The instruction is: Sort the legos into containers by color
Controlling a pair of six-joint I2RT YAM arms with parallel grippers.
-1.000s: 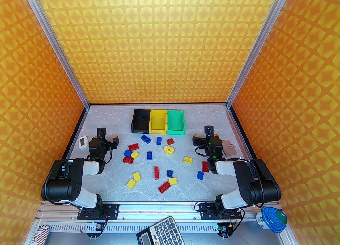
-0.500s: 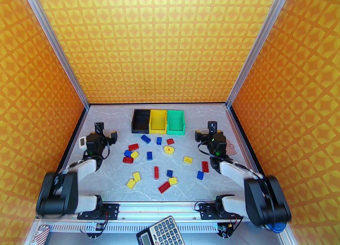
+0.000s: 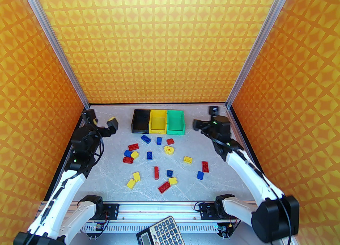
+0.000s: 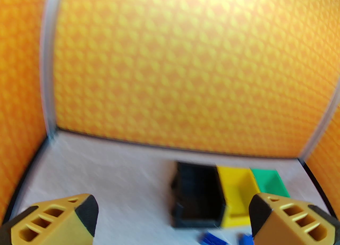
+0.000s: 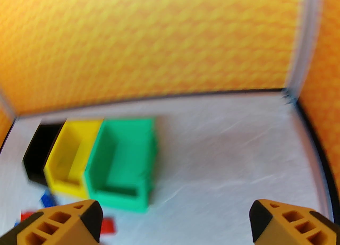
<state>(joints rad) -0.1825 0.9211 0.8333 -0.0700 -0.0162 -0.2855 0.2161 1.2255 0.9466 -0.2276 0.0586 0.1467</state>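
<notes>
The 3 containers stand side by side, touching, at the far middle of the pale marbled surface [image 3: 111,174]: the black bin [image 3: 140,129] on the left, the yellow bin [image 3: 158,131] in the middle, the green bin [image 3: 175,131] on the right. The legos [image 3: 149,155] lie loose on the surface nearer than the bins, in red, blue and yellow. A blue brick [image 3: 145,138], another blue one [image 3: 159,140] and a red brick [image 3: 170,141] sit just in front of the bins, and the round yellow piece [image 3: 168,149] is a little nearer. A long red brick [image 3: 156,172] lies near the middle, and a red brick [image 3: 205,166] with a blue one [image 3: 200,175] lies toward the right. The left arm [image 3: 85,143] reaches to the far left of the surface, raised, and the left jaws are spread wide with nothing between them; its wrist view, blurred, looks over the black bin [image 4: 198,193], yellow bin [image 4: 233,190] and green bin [image 4: 268,182]. The right arm [image 3: 239,164] reaches to the far right, and the right jaws are likewise spread and hold nothing; its blurred wrist view has the green bin [image 5: 122,159] closest, then the yellow bin [image 5: 71,156] and black bin [image 5: 39,148]. A grey calculator [image 3: 160,232] lies at the near edge between the 2 arm bases.
</notes>
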